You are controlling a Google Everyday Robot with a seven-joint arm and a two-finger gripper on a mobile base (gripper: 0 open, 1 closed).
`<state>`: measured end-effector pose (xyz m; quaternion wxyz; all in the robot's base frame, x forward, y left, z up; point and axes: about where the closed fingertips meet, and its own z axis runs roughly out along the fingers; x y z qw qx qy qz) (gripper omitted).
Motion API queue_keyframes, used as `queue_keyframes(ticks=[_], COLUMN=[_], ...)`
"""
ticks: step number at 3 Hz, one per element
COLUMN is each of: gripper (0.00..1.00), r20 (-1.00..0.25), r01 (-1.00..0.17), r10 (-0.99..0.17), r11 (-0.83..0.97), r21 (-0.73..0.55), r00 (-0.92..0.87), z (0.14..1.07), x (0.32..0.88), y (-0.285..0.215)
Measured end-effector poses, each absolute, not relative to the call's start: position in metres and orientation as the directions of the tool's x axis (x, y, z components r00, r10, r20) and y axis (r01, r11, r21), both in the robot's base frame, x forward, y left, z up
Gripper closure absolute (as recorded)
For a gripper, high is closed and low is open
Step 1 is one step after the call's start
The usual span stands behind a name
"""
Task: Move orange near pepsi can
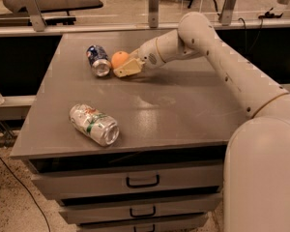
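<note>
The orange (119,58) sits low at the tabletop, between the cream fingers of my gripper (121,65), just right of the pepsi can. The pepsi can (98,60) is dark blue with a silver top and lies on its side at the back left of the grey table (183,110). My arm reaches in from the right, across the back of the table. The gripper is opening around the orange, a finger's width from the can.
A silver-white can with green markings (94,124) lies on its side near the table's front left edge. Drawers with dark handles (142,181) are below the tabletop. A rail and bench (48,6) run behind the table.
</note>
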<state>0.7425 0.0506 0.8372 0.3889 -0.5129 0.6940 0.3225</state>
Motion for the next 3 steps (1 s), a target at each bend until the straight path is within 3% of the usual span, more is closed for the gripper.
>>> queue_keyframes(ticks=[3], gripper=[0.16], r20=[-0.866], r01=[-0.964], r10=[-0.468], r11=[0.259], r21=[0.058], r00=[-0.178], z=[0.8356], x=[0.7409], y=[0.0541])
